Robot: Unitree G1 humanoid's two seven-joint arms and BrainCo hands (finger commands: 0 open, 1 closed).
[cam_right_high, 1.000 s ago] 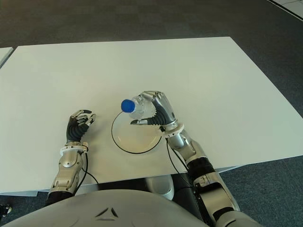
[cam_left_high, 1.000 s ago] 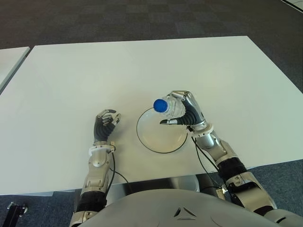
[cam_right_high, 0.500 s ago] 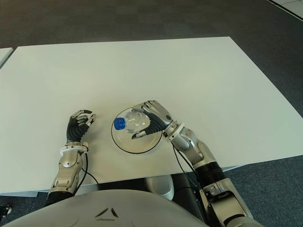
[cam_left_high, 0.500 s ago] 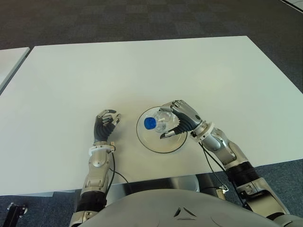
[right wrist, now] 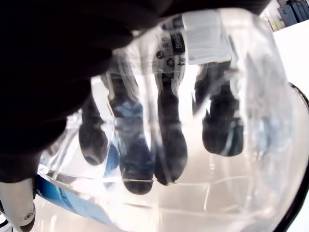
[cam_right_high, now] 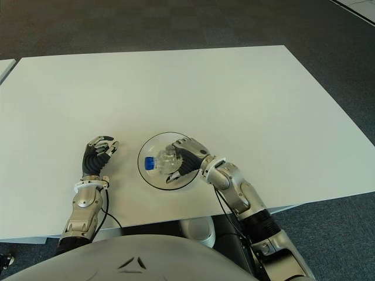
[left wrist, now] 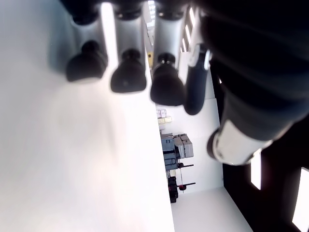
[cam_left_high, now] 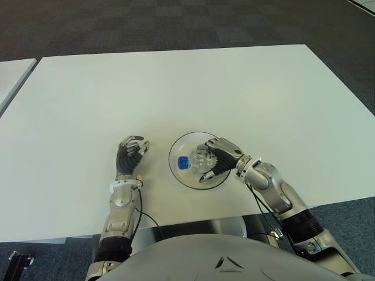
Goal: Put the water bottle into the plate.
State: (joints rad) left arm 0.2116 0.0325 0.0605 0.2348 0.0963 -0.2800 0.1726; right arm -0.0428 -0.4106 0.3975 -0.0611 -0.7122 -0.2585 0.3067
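Note:
A clear water bottle [cam_left_high: 194,160] with a blue cap [cam_left_high: 183,163] lies on its side inside the white, dark-rimmed plate [cam_left_high: 185,142], cap pointing left. My right hand [cam_left_high: 218,158] is wrapped around the bottle's body from the right, low over the plate. In the right wrist view the fingers [right wrist: 164,140] show through the clear bottle [right wrist: 207,72], curled around it. My left hand [cam_left_high: 130,154] shows to the left of the plate on the white table [cam_left_high: 176,88], fingers curled and holding nothing.
The table's front edge runs just below both forearms. Dark carpet [cam_left_high: 176,23] lies beyond the far edge. Another white table's corner [cam_left_high: 12,73] shows at the far left.
My right hand has lowered the bottle from above the plate's right rim down into the plate, tipping it onto its side. The left hand has not moved.

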